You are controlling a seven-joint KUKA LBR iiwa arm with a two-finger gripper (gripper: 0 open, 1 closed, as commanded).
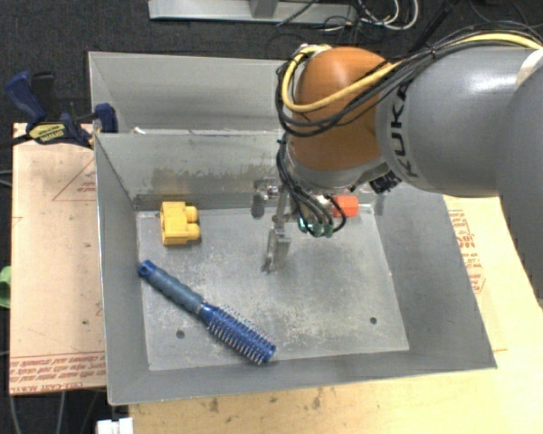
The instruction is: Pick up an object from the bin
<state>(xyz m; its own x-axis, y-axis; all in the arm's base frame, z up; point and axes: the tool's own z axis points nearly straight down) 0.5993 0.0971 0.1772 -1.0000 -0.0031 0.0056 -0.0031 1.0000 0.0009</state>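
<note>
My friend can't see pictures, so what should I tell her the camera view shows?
The robot's claw reaches down over the bare middle of a grey metal bin. To its left a yellow block sits near the back wall, a blue brush lies along the front left, and a small red thing peeks out by the arm.

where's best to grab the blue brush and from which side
Take the blue brush by its handle, from straight above, closing across its width. It lies flat and diagonal, clear of other things; the bristled head looks likelier to slip.
</note>
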